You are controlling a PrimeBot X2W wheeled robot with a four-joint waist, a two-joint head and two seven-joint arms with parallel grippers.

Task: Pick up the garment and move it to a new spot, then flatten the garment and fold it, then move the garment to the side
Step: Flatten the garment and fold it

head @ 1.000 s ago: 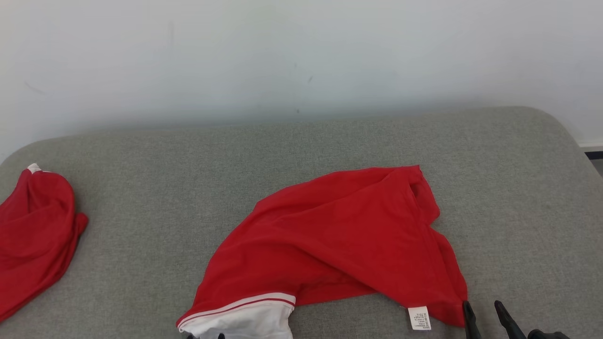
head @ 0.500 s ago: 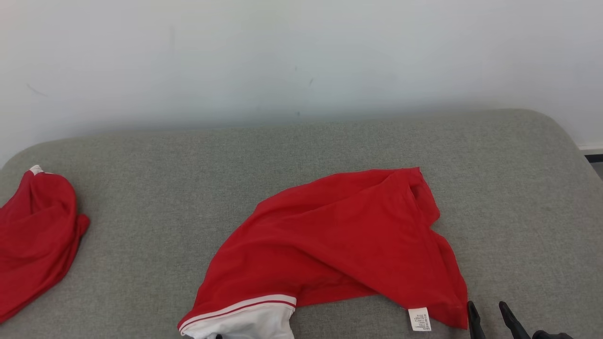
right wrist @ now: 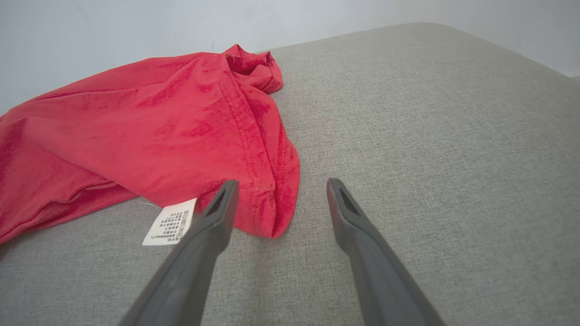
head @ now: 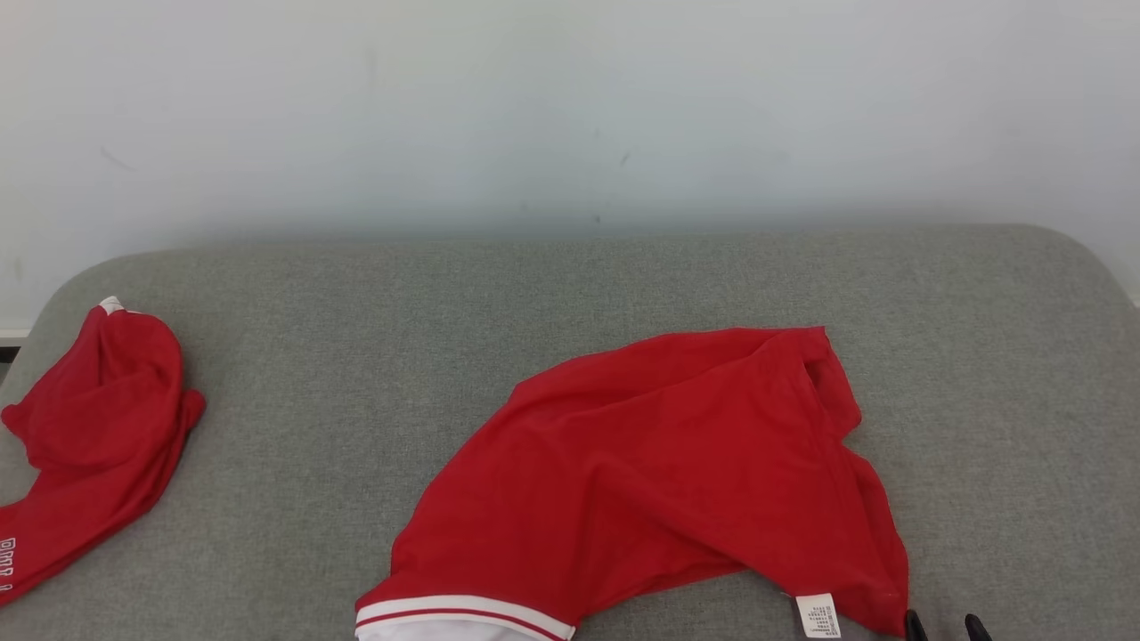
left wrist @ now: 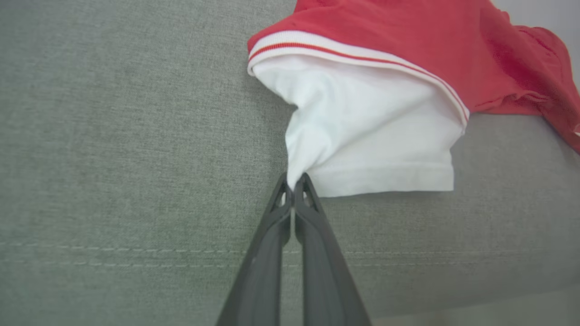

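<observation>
Where the grey woven cushion (head: 267,294) meets a pale wall (head: 570,107), the red garment with a white sleeve (head: 659,463) lies near its front edge. The left gripper (left wrist: 293,183) is pinched tight on the sleeve's hem corner; the right gripper (right wrist: 281,192) gapes wide at the red hem corner, holding nothing. A second red garment (head: 98,445) lies far left.

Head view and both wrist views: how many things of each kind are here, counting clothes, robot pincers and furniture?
Red garments: 2 (middle garment, left-edge garment)
Grippers: 2 (left gripper, right gripper)
Grey seats: 1 (cushion)
Total: 5
</observation>
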